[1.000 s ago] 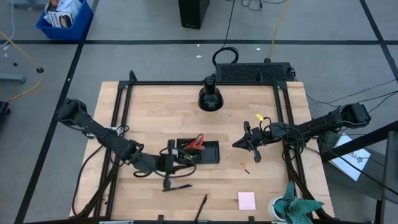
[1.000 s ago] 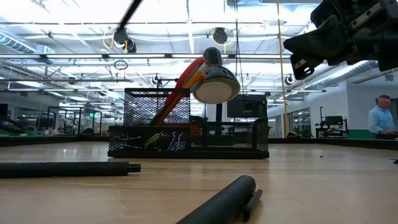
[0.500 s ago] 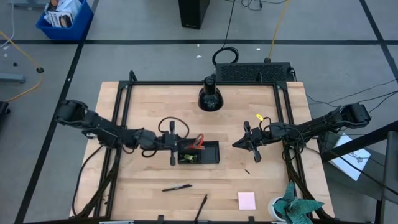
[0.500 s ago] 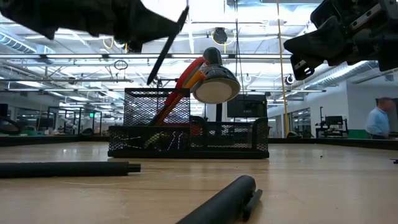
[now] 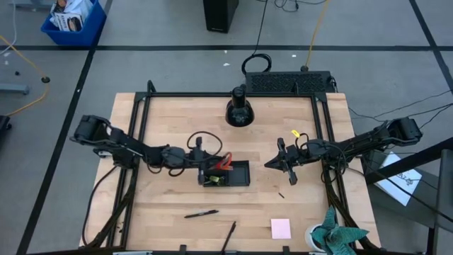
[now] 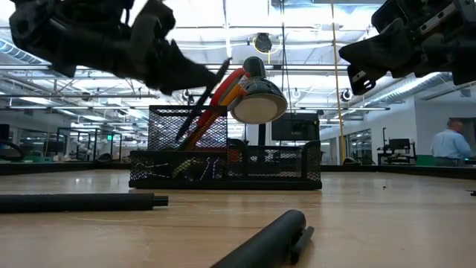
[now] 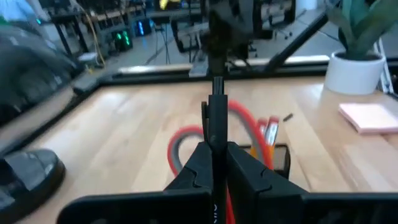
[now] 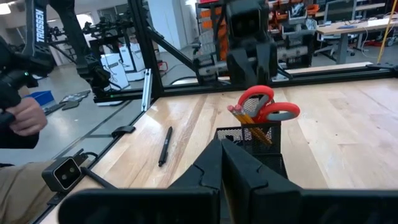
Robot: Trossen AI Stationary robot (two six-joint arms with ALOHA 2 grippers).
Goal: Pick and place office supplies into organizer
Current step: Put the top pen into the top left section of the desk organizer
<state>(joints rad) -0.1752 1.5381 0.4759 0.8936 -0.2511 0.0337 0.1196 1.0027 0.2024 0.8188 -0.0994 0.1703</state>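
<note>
The black mesh organizer (image 5: 230,174) (image 6: 223,160) stands mid-table. Red-handled scissors (image 6: 229,83) and orange pencils (image 8: 249,122) stick up out of its tall cup. My left gripper (image 5: 203,168) (image 6: 212,74) hangs over the organizer's left end, shut on a thin dark pen (image 6: 199,100) (image 7: 216,115). My right gripper (image 5: 283,164) (image 8: 222,155) hovers shut to the organizer's right, holding nothing. Two more pens (image 5: 202,212) (image 5: 231,236) and a pink sticky-note pad (image 5: 280,228) lie near the front edge. My left gripper pinches the pen near its upper end (image 6: 218,73) between its two fingers, which come nearly level from the table's left and lie across it. The pen slants down below the fingers. Its lower end (image 6: 181,134) is level with the tall mesh cup; whether it is inside, I cannot tell.
A round black dome-shaped object (image 5: 239,110) stands behind the organizer toward the far edge. A potted plant (image 5: 338,237) sits at the front right corner. A black metal frame (image 5: 141,127) rims the table. A person (image 6: 448,141) stands far off in the room.
My left gripper has moved with the pen from in front of the organizer toward the far edge and down, ending over the organizer's left end. The pen, first high in front of the organizer, has sunk and now slants down to the tall cup.
</note>
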